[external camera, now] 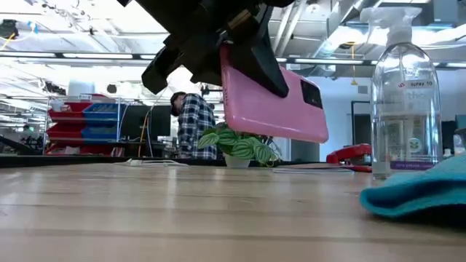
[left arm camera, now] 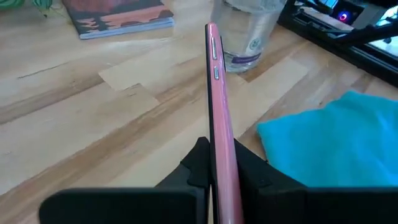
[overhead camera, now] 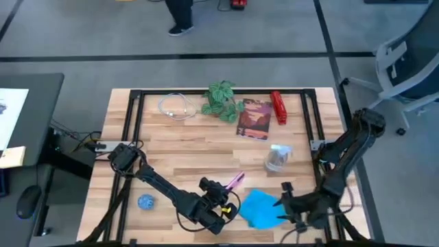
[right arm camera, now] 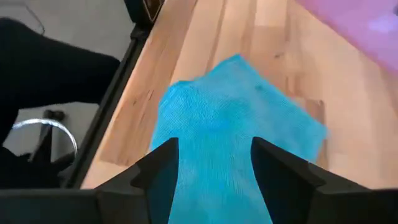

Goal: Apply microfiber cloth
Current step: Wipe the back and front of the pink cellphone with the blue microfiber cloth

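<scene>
The left end effector reached low over the counter's near edge, fingers clamped on a thin edge held between them. The right end effector pointed toward it from beside, fingers spread apart.

Lab: robot table, storage shelves.

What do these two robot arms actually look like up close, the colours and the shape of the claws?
Both arms are dark, nearly black, built of slim jointed segments with thin black cables looping beside them. The left arm ends in the left gripper, the right arm in the right gripper. Each gripper has two flat, matte black, wedge-shaped fingers. A small yellow marking shows near the left gripper.
</scene>
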`<state>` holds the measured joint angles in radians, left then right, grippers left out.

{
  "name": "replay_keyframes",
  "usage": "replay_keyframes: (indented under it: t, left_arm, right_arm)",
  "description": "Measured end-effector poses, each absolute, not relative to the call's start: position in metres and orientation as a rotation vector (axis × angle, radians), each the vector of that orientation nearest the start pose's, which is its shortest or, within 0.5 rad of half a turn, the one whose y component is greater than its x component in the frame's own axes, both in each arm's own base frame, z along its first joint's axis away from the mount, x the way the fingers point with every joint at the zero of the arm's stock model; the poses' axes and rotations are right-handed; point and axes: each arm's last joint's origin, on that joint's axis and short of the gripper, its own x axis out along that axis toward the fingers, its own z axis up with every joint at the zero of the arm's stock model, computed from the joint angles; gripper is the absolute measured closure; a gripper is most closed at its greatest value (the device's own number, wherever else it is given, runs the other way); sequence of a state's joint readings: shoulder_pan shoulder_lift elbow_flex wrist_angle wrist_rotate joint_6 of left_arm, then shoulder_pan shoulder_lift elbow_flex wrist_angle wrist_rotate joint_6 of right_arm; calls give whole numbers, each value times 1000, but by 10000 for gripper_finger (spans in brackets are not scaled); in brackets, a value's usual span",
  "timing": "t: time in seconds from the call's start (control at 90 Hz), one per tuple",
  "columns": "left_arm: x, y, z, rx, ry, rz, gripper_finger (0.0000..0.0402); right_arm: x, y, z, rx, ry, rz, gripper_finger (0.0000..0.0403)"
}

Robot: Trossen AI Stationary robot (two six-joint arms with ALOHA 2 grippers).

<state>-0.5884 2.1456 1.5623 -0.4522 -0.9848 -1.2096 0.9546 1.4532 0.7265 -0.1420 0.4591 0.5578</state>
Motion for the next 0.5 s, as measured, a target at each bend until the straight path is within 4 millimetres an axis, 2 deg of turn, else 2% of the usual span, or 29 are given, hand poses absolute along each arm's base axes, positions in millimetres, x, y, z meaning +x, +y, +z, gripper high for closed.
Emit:
replay_keyframes:
  t: [0.144,0.278,0.344,0.422,0.5]
  left_arm:
    - [383,-227,168,-422,403,697,390]
    - [383,-226,168,-441,397,702,390]
    - [383,-226,168,-458,396,702,390]
    - [384,-227,168,-477,404,692,390]
    - [386,-228,169,-496,387,677,390]
  right_arm:
    - [188,213,150,-98,822,257,263]
    - [196,218,129,-128,837,257,348]
    - [196,222,125,-126,829,265,387]
    - [195,225,125,-113,797,242,394]
    - [194,224,133,-85,732,172,400]
